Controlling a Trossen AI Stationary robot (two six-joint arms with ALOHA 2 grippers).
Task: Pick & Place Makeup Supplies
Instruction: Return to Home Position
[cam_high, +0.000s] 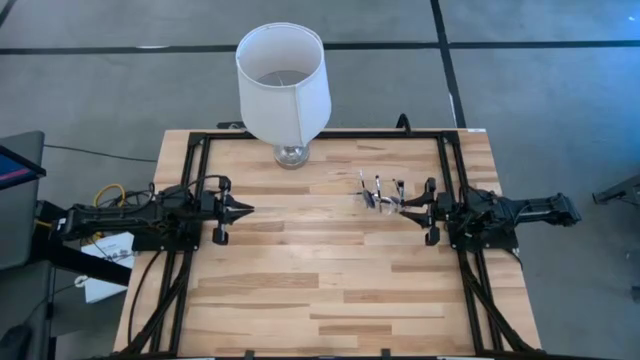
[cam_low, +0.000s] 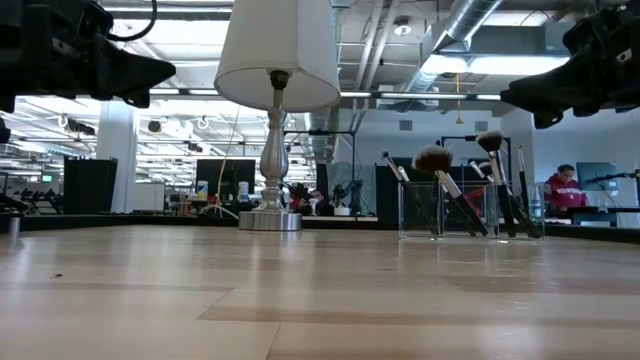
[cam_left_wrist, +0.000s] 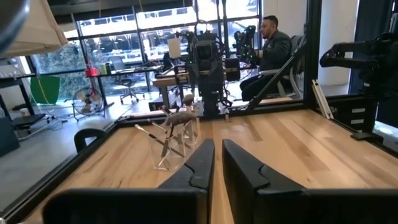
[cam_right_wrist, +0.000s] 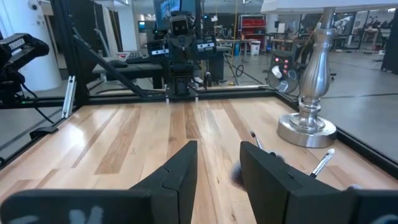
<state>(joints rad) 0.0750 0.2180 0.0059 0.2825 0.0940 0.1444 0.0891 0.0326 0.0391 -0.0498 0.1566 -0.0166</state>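
**Brushes in holder, both claws empty**

- Light wooden butcher-block counter (cam_high: 320, 290) inside a black frame.
- Thin makeup brushes (cam_high: 380, 192), dark handles, one with a wide fluffy head. All stand leaning in the small clear plastic holder (cam_low: 470, 212) on the right half of the counter. None seen lying loose on the wood.
- Right claw (cam_high: 404, 208) sits just beside the holder and points at it. Its fingers are a modest gap apart with nothing between them. Whether it touches the holder can't be told. In the right wrist view, brush tips poke up just past its fingers.
- Left claw (cam_high: 247, 210) is at the left side of the counter, well apart from the holder, pointing toward it. Its fingers are drawn in to a thin slit and hold nothing.
- In the low view both arms hang above the wood.
- Large white lampshade (cam_high: 283, 75) on a shiny metal-and-glass base (cam_high: 291, 154) stands at the far edge, between the two arms.
- A seated person (cam_left_wrist: 273, 50) shows in the room beyond
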